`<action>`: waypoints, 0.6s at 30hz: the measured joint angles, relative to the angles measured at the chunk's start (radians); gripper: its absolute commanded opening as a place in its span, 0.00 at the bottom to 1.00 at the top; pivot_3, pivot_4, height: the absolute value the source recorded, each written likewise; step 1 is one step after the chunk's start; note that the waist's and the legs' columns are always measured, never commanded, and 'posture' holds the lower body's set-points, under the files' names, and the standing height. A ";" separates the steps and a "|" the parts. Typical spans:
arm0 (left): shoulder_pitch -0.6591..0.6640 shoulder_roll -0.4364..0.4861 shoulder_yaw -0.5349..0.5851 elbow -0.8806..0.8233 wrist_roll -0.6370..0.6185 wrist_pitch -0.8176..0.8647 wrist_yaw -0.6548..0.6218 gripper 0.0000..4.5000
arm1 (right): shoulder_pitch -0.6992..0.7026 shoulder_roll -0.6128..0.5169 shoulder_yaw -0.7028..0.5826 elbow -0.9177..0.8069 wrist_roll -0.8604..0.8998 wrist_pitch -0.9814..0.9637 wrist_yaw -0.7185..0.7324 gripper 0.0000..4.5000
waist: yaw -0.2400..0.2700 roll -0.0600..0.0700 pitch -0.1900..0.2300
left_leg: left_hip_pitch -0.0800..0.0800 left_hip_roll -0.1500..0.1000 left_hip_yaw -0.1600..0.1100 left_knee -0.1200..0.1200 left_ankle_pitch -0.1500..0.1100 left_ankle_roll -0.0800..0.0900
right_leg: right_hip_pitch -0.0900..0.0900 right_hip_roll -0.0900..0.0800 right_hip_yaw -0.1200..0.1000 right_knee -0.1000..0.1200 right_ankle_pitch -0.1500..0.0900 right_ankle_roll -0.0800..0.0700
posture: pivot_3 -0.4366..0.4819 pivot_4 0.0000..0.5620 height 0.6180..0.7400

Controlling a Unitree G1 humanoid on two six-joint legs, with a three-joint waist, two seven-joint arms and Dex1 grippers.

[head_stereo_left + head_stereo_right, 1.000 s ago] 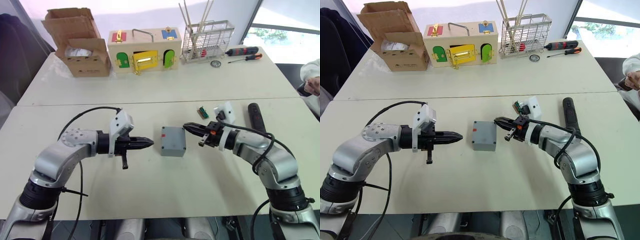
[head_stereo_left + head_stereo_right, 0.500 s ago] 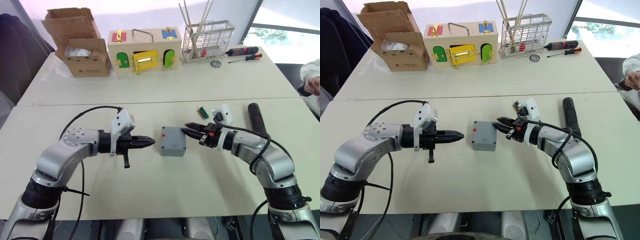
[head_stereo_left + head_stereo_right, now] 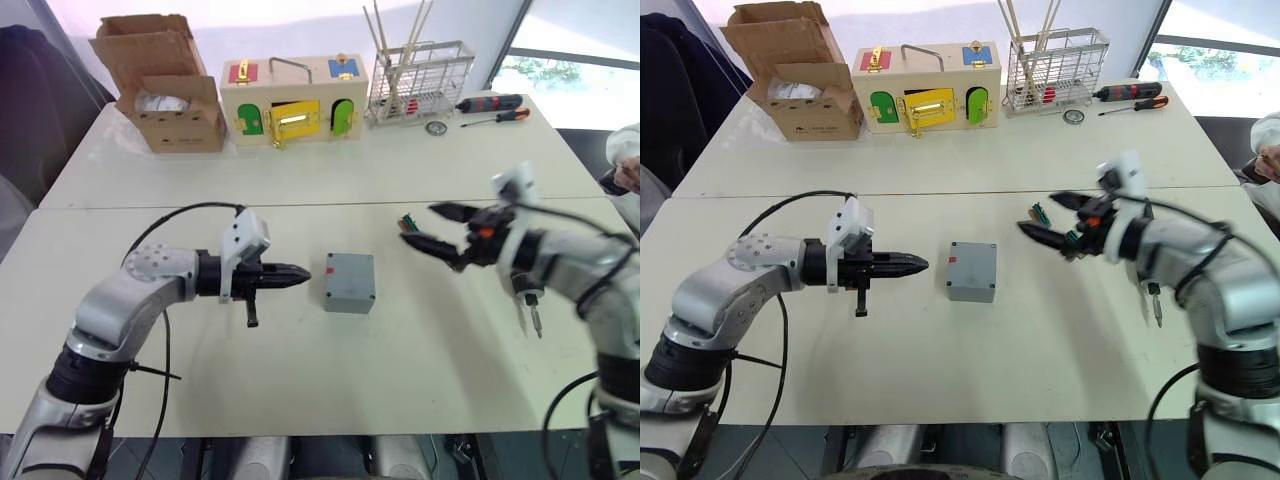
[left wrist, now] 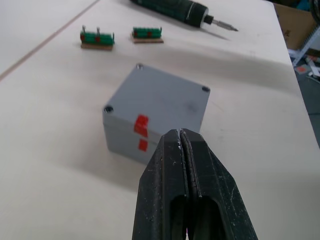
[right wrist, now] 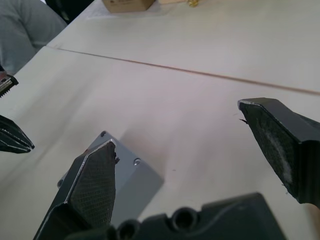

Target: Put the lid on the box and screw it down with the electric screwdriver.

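Observation:
The grey box stands mid-table with the lid lying flat on top of it, small holes showing at the lid's corners and red marks on the side facing my left gripper. My left gripper is shut and empty, pointing at that side from a short way off. My right gripper hangs open above the table to the right of the box, holding nothing. The electric screwdriver lies beyond the box on the right, largely hidden behind my right arm in the head views.
Two small green terminal pieces lie near the right gripper. On the far table stand a cardboard box, a wooden box with coloured doors, a wire rack and hand screwdrivers. A person's sleeve is at the right edge.
My right gripper has opened wide and drawn back up and to the right, away from the box. The left gripper stays shut in about the same place.

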 measured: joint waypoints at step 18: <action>-0.003 -0.031 -0.126 -0.111 0.049 -0.079 -0.061 0.00 | -0.314 -0.295 0.454 0.683 -0.158 0.389 0.243 1.00 | -0.024 0.001 0.000 | 0.000 0.000 0.004 0.000 -0.003 0.005 | 0.000 -0.001 0.002 -0.003 0.000 0.000 | 0.48 0.27 0.92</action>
